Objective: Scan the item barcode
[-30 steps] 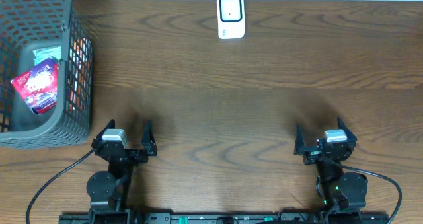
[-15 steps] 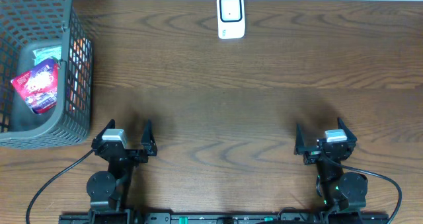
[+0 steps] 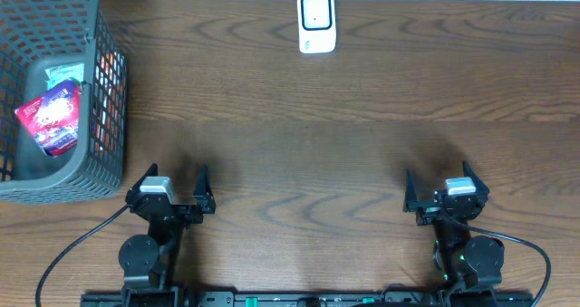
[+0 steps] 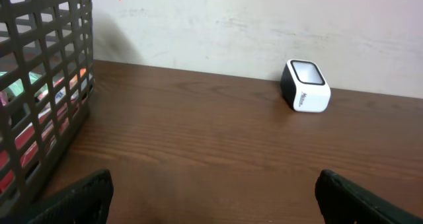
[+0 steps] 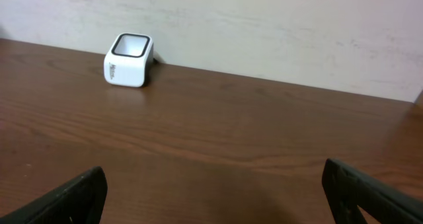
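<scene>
Near edge of the table: your left gripper and right gripper both sit spread wide, holding nothing. Left edge, farther back: grey basket, red pouch lying inside. Far edge, middle: white scanner.

There is one wooden table. On it stand one white barcode scanner and one grey mesh basket. Two packets can be counted in the basket: one red-and-purple pouch and one green-and-white packet partly under it. Orange patches behind the mesh may be more packets, but their number cannot be told. There are two grippers, one left gripper and one right gripper.
</scene>
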